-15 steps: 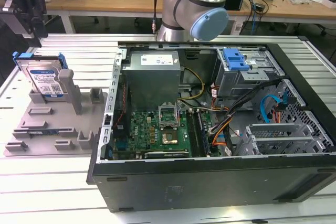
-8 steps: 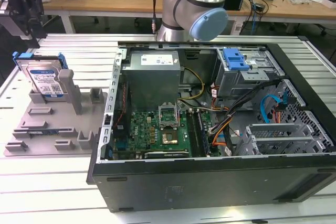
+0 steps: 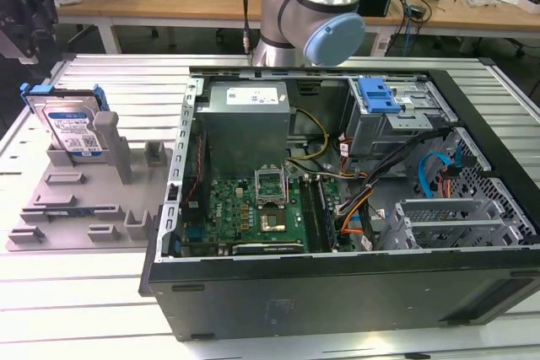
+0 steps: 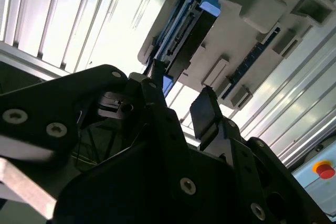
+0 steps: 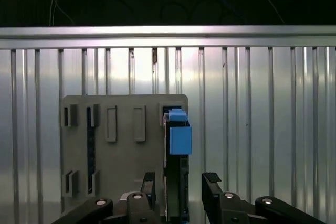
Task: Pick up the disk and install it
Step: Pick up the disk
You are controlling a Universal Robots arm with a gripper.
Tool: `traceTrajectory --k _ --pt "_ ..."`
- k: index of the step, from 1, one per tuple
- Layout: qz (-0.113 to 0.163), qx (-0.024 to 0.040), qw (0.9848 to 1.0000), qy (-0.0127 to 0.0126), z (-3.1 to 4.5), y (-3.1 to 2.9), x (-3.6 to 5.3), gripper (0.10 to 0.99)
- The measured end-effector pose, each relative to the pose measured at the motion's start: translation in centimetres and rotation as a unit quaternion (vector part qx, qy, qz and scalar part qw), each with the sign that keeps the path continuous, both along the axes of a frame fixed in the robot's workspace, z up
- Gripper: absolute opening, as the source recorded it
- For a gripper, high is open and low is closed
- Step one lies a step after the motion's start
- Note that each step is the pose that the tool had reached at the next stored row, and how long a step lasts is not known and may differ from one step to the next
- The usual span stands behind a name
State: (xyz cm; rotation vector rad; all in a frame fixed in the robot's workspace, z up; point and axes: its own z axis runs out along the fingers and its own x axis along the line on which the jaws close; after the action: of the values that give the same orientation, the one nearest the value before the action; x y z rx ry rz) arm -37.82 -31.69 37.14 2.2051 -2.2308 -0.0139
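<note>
At the exterior view's left, the disk (image 3: 72, 124) stands upright on its edge in a slot of a grey holder (image 3: 84, 204), label facing the camera and blue rails along its sides. The holder lies flat on the ribbed metal desk (image 3: 126, 82), just beside the open case (image 3: 337, 292), which takes up the middle and the exterior view's right. Inside the case, a grey box (image 3: 249, 124) sits above a green board (image 3: 253, 212). Further right is a bay (image 3: 396, 124) with a blue part on top, with loose cables below it. The arm (image 3: 308, 6) rises behind the case. In the first wrist view the pincer (image 5: 180, 187) is open and holds nothing. Its two black fingers (image 5: 211, 182) are spread, with the disk (image 5: 176, 171) seen edge-on in line between them and a gap on each side. The holder (image 5: 121, 150) lies under the disk on the desk (image 5: 262, 129). In the second wrist view the pincer (image 4: 181, 103) points toward the disk (image 4: 184, 35), which is set in the holder (image 4: 262, 9). One finger (image 4: 205, 111) is clear of the disk. I cannot tell whether the other finger's tip touches the disk's near end.
</note>
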Motion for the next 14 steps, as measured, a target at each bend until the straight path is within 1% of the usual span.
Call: traceTrajectory --k 5,11,14 --pt "0.0 0.0006 1.0 0.0 -0.34 0.35 -0.96 0.482" --pt "0.0 0.0007 1.0 0.0001 -1.1 0.42 -1.36 0.482" --pt "0.0 0.0009 1.0 0.0 -1.36 0.44 -1.52 0.482"
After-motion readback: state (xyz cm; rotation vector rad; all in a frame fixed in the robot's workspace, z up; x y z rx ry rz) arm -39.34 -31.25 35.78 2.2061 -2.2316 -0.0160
